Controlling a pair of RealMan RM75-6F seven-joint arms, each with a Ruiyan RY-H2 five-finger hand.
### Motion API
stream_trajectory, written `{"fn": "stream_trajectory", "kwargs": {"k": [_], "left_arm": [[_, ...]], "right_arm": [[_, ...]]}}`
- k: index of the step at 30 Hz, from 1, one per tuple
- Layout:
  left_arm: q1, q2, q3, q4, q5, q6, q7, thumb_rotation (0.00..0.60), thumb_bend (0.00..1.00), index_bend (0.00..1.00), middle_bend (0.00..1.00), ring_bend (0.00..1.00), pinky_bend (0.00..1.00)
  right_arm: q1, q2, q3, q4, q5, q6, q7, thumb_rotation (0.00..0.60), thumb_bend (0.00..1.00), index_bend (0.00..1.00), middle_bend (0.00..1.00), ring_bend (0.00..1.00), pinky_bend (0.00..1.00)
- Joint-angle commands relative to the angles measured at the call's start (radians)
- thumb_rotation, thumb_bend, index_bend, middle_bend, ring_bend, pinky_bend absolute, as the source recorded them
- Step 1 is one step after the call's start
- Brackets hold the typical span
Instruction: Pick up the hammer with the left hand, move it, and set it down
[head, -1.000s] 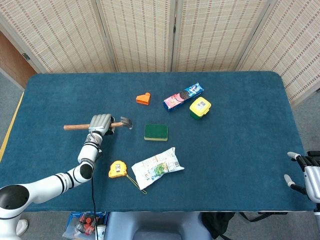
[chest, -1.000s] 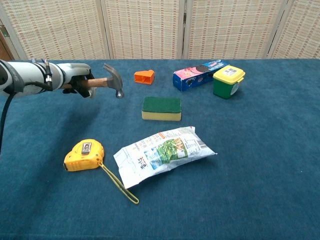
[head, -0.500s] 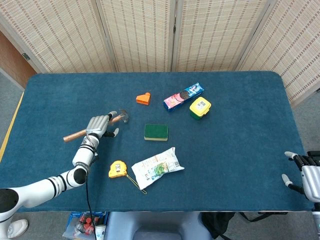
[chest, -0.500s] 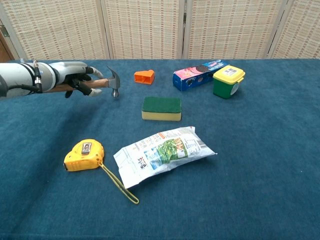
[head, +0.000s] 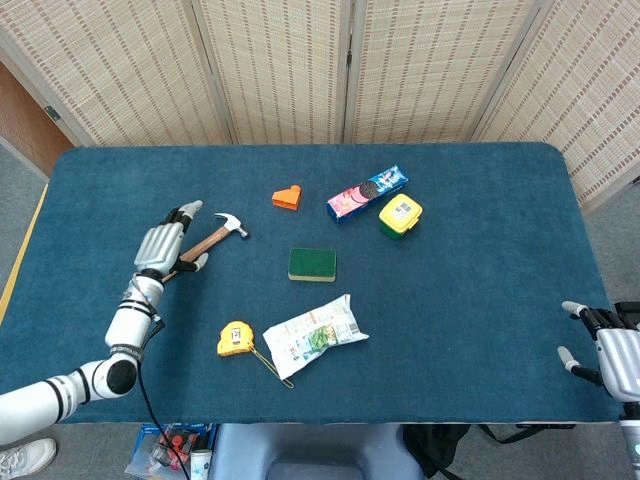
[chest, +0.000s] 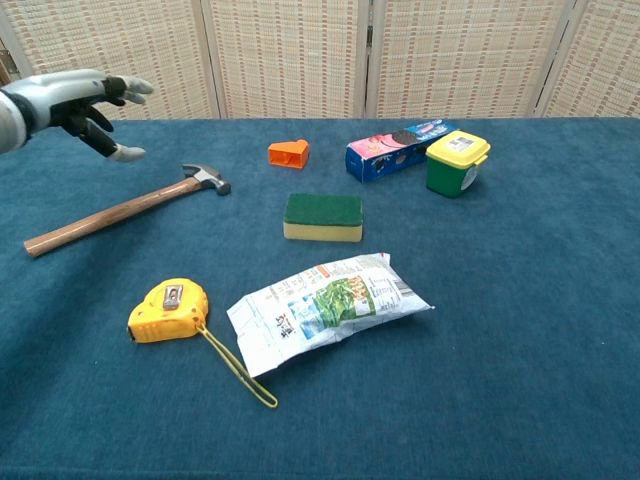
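The hammer (head: 215, 236) (chest: 125, 209) lies flat on the blue table, wooden handle pointing toward the near left and steel head toward the orange block. My left hand (head: 165, 242) (chest: 70, 100) hovers above the handle end with its fingers spread, holding nothing and clear of the hammer. In the head view my right hand (head: 605, 350) hovers at the far right edge of the table, fingers apart and empty; the chest view does not show it.
An orange block (head: 288, 197), a blue snack pack (head: 366, 193) and a yellow-lidded green tub (head: 400, 215) stand at the back. A green sponge (head: 312, 265) lies mid-table, with a yellow tape measure (head: 236, 338) and a printed bag (head: 315, 334) nearer the front.
My left hand let go of the hammer, which now lies on the table angled toward the left. The hand has opened and lifted away to the left. The right hand barely moved.
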Motion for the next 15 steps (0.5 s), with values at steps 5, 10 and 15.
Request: {"fn": "stream_trajectory", "kwargs": {"k": [5,10,15], "left_arm": [[0.218,0.177,0.115,-0.201,0.243,0.257,-0.061,0.6,0.32,0.01,0.02,0.06,0.17],[0.336,0.272,0.161,-0.279,0.331,0.367,-0.131,0.6,0.32,0.04,0.02,0.06,0.13],[0.436,0.27,0.2,-0.276,0.425,0.512,-0.128,0.6,0.32,0.04,0.02,0.06,0.13]], "right_arm": [[-0.006,0.021,-0.008,-0.021,-0.013,0.011,0.02,0.6,0.28,0.24,0.35,0.26,0.3],[-0.005,0.033,-0.017,-0.04,-0.026,0.008,0.026,0.6,0.28,0.24,0.35,0.26,0.3],[-0.004,0.034,-0.019,-0.048,-0.036,0.016,0.022,0.6,0.28,0.24,0.35,0.26,0.3]]}}
